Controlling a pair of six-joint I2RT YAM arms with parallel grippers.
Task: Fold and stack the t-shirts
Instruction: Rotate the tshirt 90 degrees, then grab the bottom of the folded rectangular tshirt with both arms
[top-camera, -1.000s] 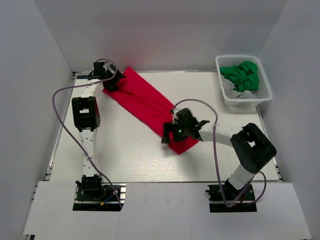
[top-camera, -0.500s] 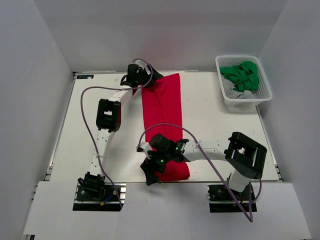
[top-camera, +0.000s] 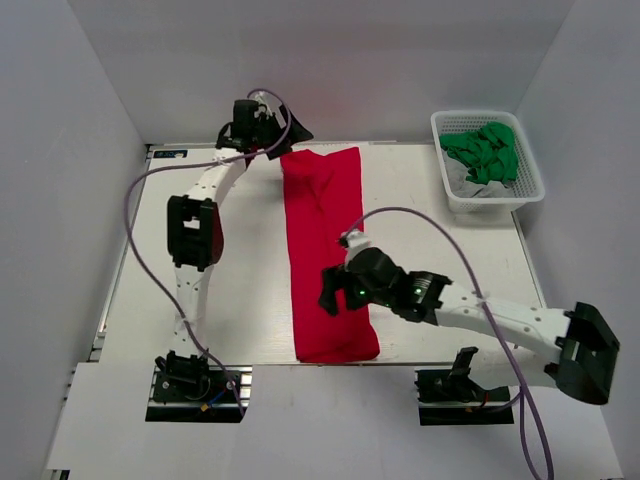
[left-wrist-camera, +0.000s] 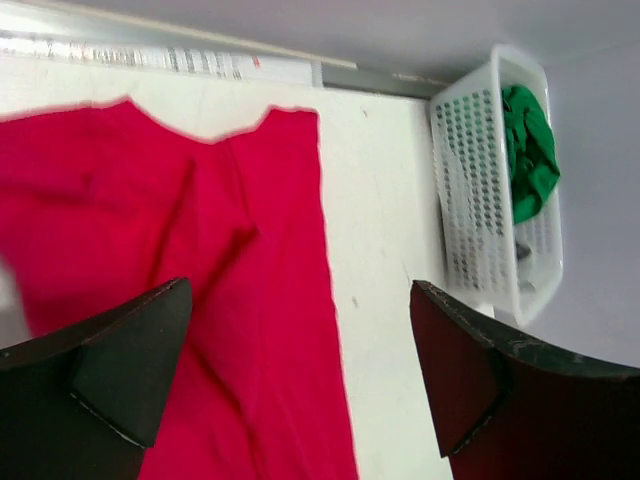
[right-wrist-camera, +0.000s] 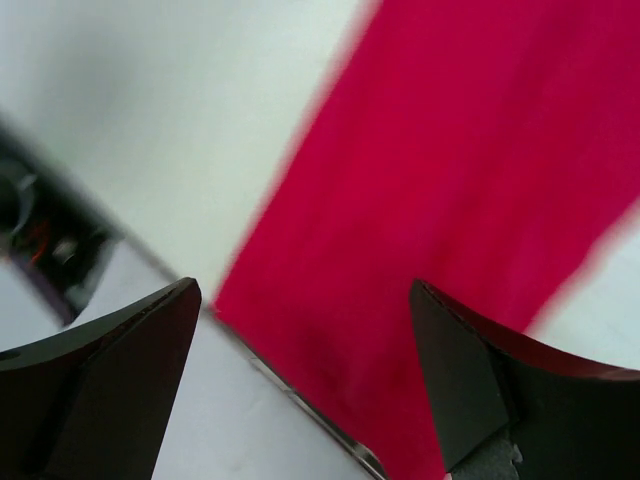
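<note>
The t-shirt (top-camera: 325, 260) lies stretched from twelve to six o'clock on the table (top-camera: 450, 230). Left end effector (top-camera: 290, 137) at twelve, right end effector (top-camera: 331, 290) near six: both spread wide, empty. Corners likely need square, even pinches.

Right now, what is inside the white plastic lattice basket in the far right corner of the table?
Crumpled green fabric lies in the white lattice basket; something pale shows beside it. Whatever is beneath is covered.

Bright, even light; right-wrist motion blur
</note>
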